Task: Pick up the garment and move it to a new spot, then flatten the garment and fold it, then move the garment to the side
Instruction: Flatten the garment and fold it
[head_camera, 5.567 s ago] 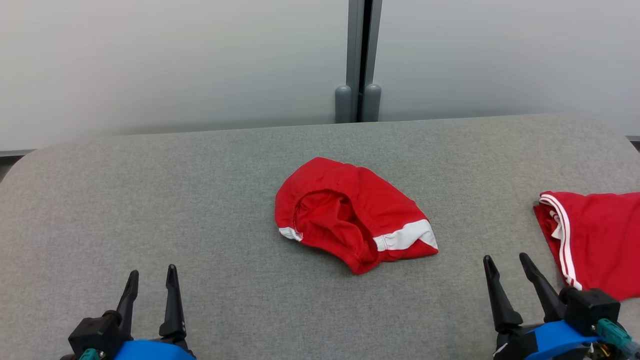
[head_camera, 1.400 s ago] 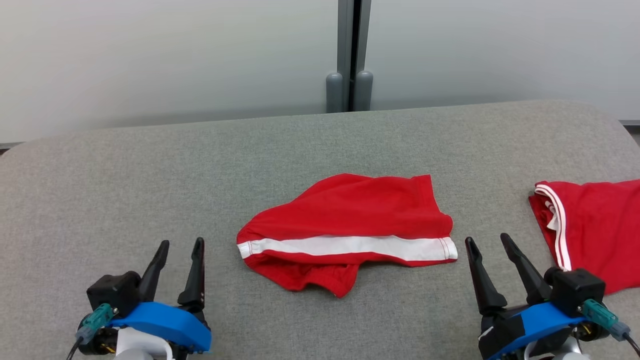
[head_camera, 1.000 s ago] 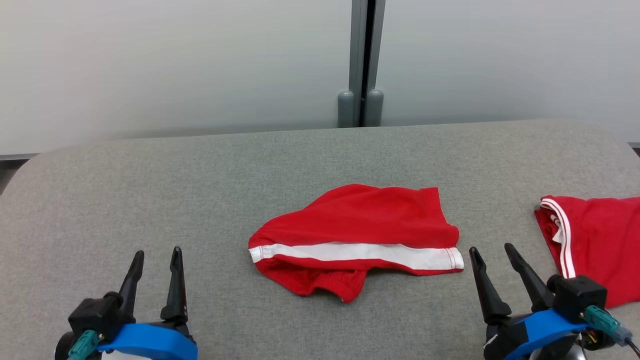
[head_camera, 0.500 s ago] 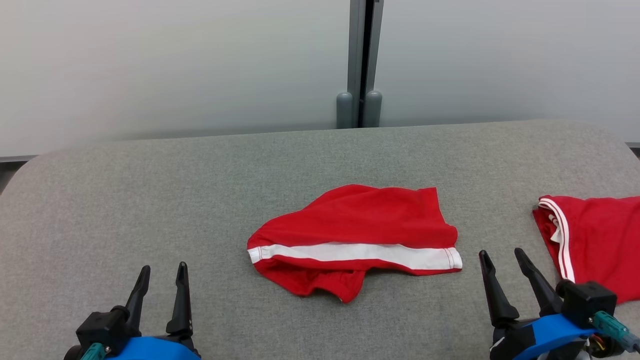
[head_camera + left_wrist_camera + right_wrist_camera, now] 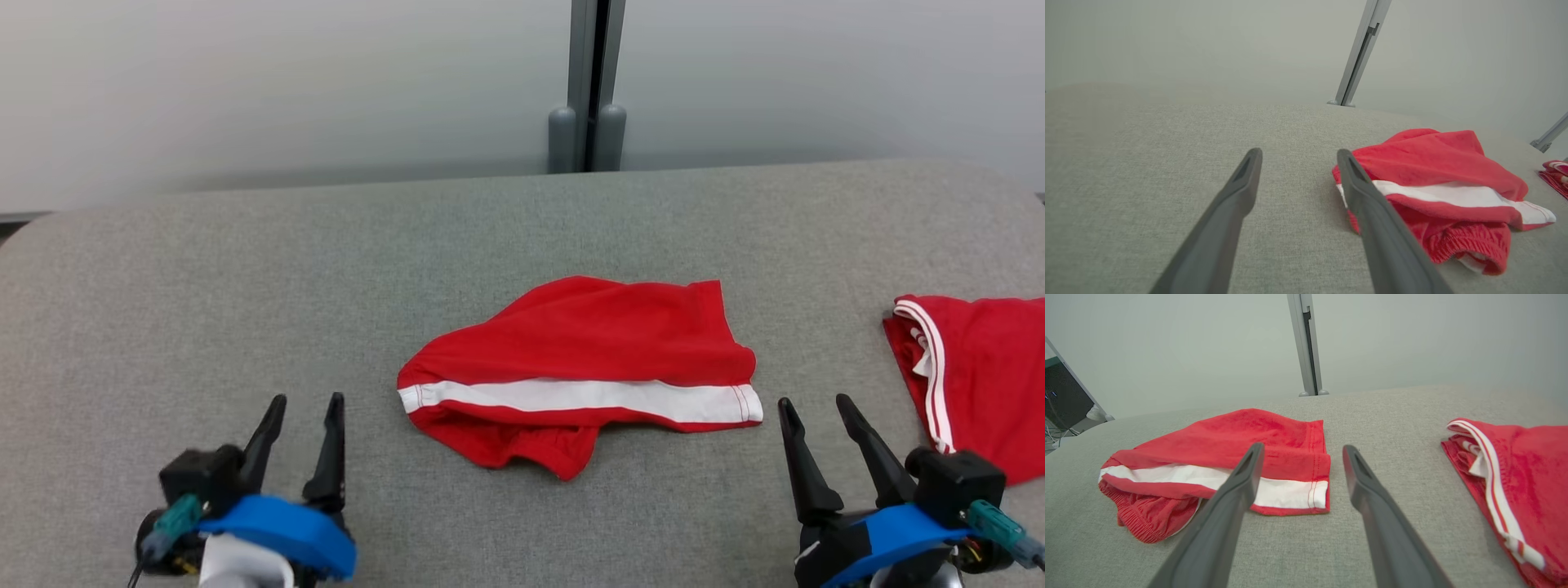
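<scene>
Head view first: left gripper [image 5: 306,400] sits at the lower left with its fingers spread apart and nothing between them. Same deal for the right gripper [image 5: 812,402] at the lower right, fingers apart and holding nothing. Both hover well above the grey fabric surface [image 5: 245,269], not touching any cloth.

The red shorts [image 5: 588,351] lie about mid-surface, between the two grippers and a bit further out. They're kinda half flattened, with the white stripe [image 5: 588,396] running left to right along the near side and a crumpled bit of red waistband [image 5: 531,441] poking out under it. The right gripper is near the stripe's right end, the left one further from the other end.

Off by the right edge there's a second red garment [image 5: 988,376] with thin white stripes, well apart from the shorts. Behind it all are pale wall panels with a grey post [image 5: 588,82].
</scene>
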Motion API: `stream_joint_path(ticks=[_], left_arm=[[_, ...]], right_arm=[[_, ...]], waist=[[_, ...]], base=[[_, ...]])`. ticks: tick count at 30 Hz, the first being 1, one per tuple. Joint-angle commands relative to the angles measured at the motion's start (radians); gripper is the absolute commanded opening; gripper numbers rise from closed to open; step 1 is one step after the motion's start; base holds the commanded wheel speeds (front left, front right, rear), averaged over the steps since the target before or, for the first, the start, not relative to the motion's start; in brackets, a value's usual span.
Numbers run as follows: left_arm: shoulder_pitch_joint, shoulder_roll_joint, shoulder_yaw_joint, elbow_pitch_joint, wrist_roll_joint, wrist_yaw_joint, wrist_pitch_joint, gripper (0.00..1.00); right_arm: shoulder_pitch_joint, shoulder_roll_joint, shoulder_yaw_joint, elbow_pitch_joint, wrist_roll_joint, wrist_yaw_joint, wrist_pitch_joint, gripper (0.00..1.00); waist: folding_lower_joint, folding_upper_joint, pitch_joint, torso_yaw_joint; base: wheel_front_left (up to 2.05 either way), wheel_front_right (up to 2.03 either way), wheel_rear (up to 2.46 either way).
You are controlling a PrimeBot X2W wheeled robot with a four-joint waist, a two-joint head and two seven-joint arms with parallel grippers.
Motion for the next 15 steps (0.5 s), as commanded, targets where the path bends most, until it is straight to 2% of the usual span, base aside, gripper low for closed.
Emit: stream_joint_path(ticks=[1,6,15], left_arm=[[-0.040,-0.014,-0.014,0.019,-0.017,-0.016,0.031,1.00],[-0.121,-0.038,-0.059,0.103,-0.054,-0.054,0.125,1.00],[-0.207,-0.065,-0.061,0.226,-0.102,-0.064,0.181,1.00]], right_arm=[[-0.020,0.004,0.005,-0.004,-0.003,0.001,0.000,1.00],[-0.050,0.004,0.027,0.003,0.005,0.001,-0.007,1.00],[-0.101,0.005,0.057,0.014,0.008,0.001,-0.022,1.00]], waist=[[0.0000,0.0000,0.015,0.002],[0.0000,0.0000,0.052,-0.024],[0.0000,0.0000,0.112,-0.072]], base=[[0.00,0.00,0.00],[0.00,0.00,0.00],[0.00,0.00,0.00]])
